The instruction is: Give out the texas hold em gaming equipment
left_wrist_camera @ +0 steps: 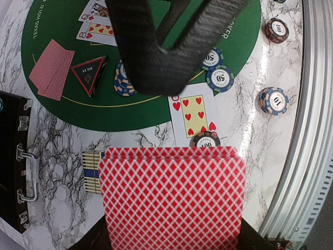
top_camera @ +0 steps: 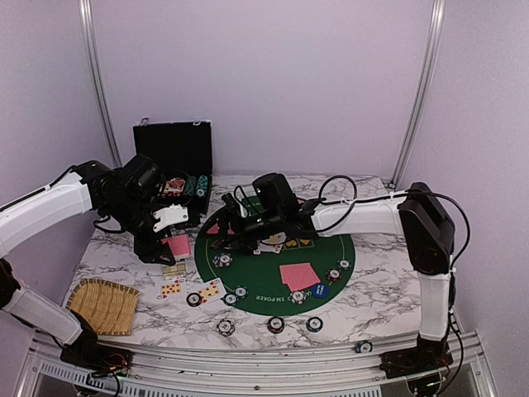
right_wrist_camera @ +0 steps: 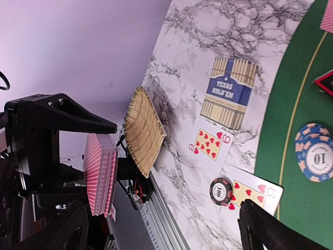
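Note:
My left gripper (top_camera: 169, 238) is shut on a deck of red-backed playing cards (left_wrist_camera: 171, 198) and holds it upright above the marble, left of the green poker mat (top_camera: 273, 277). My right gripper (top_camera: 221, 233) is open and empty, just right of the deck (right_wrist_camera: 100, 174). Its black fingers (left_wrist_camera: 151, 52) hang over the mat's near-left edge. Two face-down cards (left_wrist_camera: 52, 70) and a dark triangular marker (left_wrist_camera: 89, 75) lie on the mat. Striped chips (left_wrist_camera: 219, 78) sit around its rim. A nine of hearts (left_wrist_camera: 195, 117) lies face up, near a 100 chip (left_wrist_camera: 205, 140).
A card box (top_camera: 173, 270) lies under the deck. A woven straw mat (top_camera: 103, 306) sits front left. The open black chip case (top_camera: 173, 153) stands at the back left. Another face-down pair (top_camera: 299, 275) and a blue button (top_camera: 319, 290) lie on the mat's right. The metal rail (left_wrist_camera: 307, 130) runs along the front.

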Controlling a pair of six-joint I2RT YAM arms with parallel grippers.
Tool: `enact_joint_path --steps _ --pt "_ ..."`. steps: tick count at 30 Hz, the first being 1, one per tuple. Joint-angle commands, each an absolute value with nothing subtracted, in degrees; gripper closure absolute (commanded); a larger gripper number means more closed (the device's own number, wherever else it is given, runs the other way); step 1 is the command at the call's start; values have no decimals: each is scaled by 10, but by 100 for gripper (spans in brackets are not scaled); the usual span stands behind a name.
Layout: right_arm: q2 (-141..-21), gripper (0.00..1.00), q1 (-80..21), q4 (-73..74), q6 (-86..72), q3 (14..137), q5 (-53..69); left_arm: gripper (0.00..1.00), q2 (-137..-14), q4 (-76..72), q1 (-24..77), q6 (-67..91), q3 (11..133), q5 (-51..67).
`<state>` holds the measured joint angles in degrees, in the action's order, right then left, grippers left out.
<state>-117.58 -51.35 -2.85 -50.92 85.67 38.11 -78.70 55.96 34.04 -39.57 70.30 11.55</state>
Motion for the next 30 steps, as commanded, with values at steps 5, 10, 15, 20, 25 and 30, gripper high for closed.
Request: enact_joint_path --steps 5,10,15,20,25,30 --pt "-1219 1 -543 -131 -592 893 443 100 -781 566 337 -387 715 130" --pt "-1246 1 -555 -164 -622 921 452 100 -786 566 337 -387 718 130" --pt "-1275 1 -563 -181 -644 956 459 100 -789 566 337 -388 721 130" --pt "-1305 1 -570 -178 -657 988 466 100 -789 566 337 -387 724 131" --pt "-1324 1 -574 -187 -673 1002 475 100 -790 566 337 -387 726 130" --pt "-1334 1 -575 -196 -685 1007 482 100 -791 566 337 -388 729 131"
